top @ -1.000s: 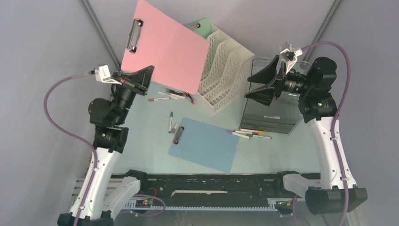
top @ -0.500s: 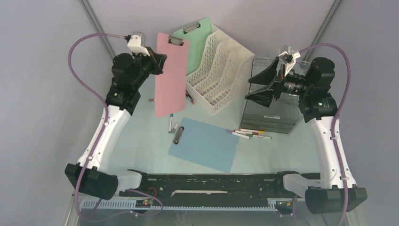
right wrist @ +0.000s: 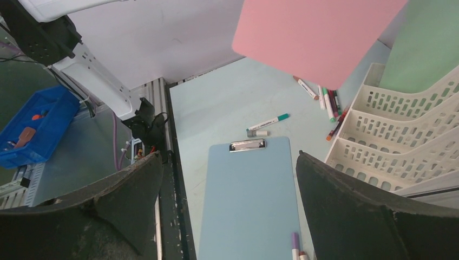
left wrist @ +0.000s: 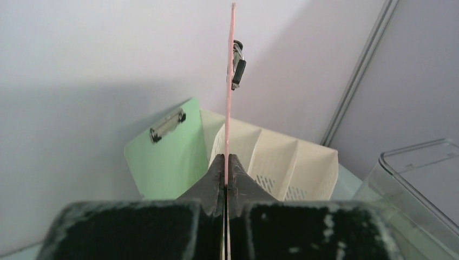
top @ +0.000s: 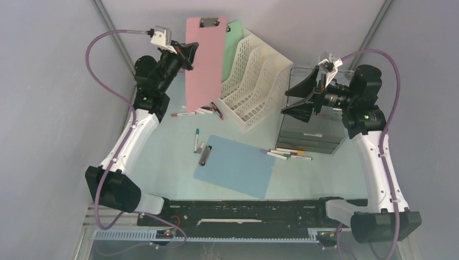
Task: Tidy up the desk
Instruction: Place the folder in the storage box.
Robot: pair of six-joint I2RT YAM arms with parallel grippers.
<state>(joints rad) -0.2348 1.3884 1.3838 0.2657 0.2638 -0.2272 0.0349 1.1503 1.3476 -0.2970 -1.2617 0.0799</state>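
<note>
The desk [top: 162, 146] is a pale mint-blue tabletop. My left gripper [top: 187, 57] is shut on a pink clipboard [top: 204, 59] and holds it upright, clip at the top, just left of the white file rack [top: 254, 86]. In the left wrist view the gripper [left wrist: 226, 162] pinches the board [left wrist: 230, 81] edge-on. A green clipboard [top: 233, 38] stands in the rack's back slot. A blue clipboard [top: 238, 165] lies flat on the desk. My right gripper [top: 296, 100] is open and empty, raised beside the drawer unit; it [right wrist: 228, 157] looks down on the blue clipboard [right wrist: 254, 200].
Loose markers lie below the pink board [top: 197, 111], left of the blue clipboard [top: 196, 141] and at its right corner [top: 287, 154]. A grey drawer unit [top: 314, 135] stands at the right. A blue bin [right wrist: 32, 130] sits off the desk.
My left arm has stretched to the back and turned the pink clipboard from a tilted face-on pose to upright, moving it up beside the file rack. The right arm has barely moved.
</note>
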